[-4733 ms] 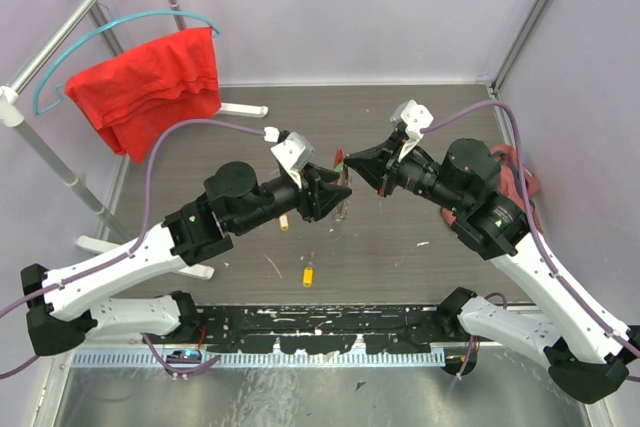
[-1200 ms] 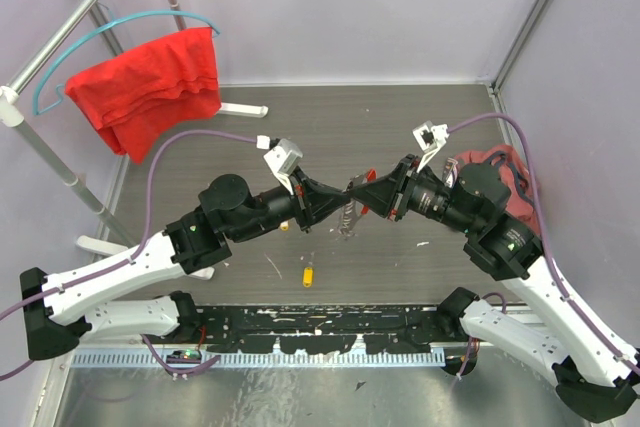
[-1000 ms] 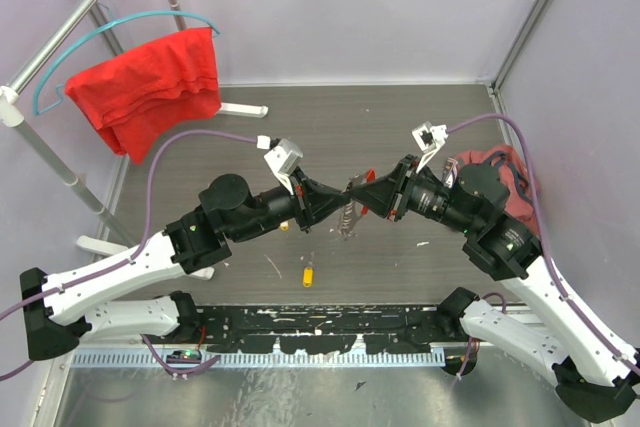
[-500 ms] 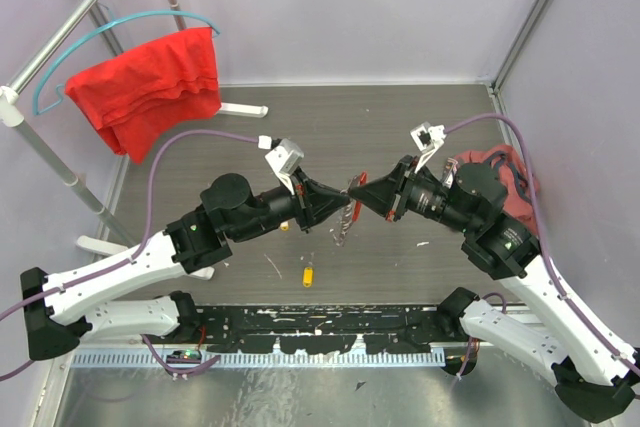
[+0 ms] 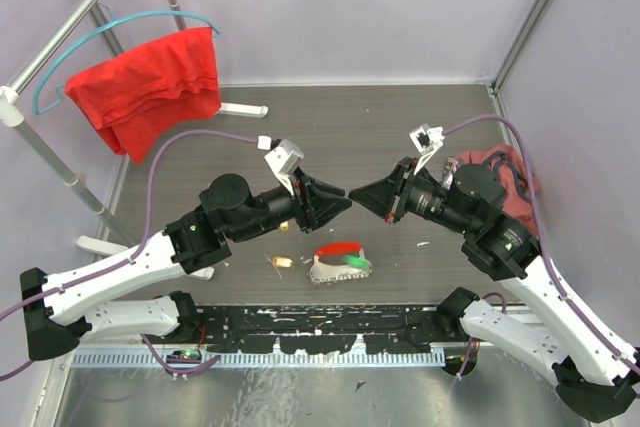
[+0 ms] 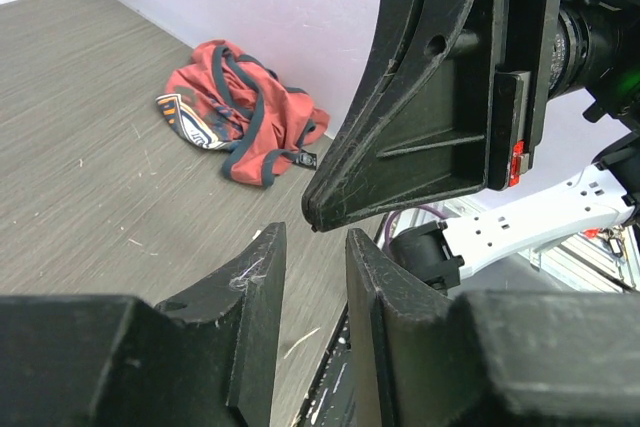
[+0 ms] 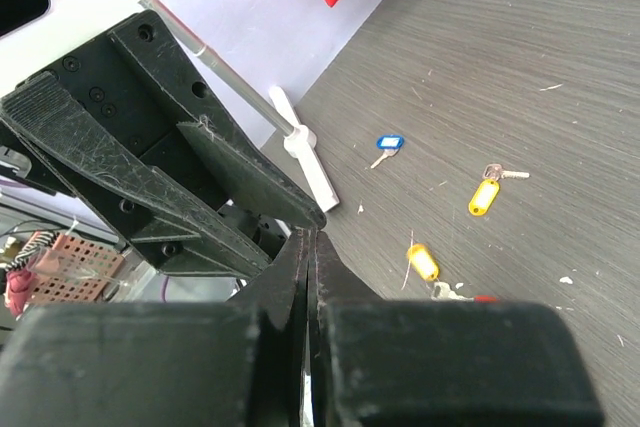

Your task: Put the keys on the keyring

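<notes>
The keyring [image 5: 338, 259], a red bar on a wavy metal loop with a green tag beside it, lies on the table below both grippers. A sliver of its red bar shows in the right wrist view [image 7: 484, 298]. My left gripper [image 5: 343, 202] is slightly open and empty [image 6: 312, 242]. My right gripper [image 5: 354, 192] is shut on nothing [image 7: 310, 237]. The two tips nearly touch above the table. A yellow key [image 5: 284, 262] lies left of the keyring. The right wrist view shows two yellow keys [image 7: 483, 197] [image 7: 422, 261] and a blue key [image 7: 388, 144] on the table.
A red cloth [image 5: 150, 82] hangs on a teal hanger from a rack at the back left, whose white foot [image 5: 240, 109] rests on the table. A crumpled red garment [image 5: 500, 172] lies at the right wall, also in the left wrist view [image 6: 240, 112].
The keyring was held up between the two grippers and has dropped onto the table in front of them. Both grippers are now empty. The loose yellow key in front has shifted left.
</notes>
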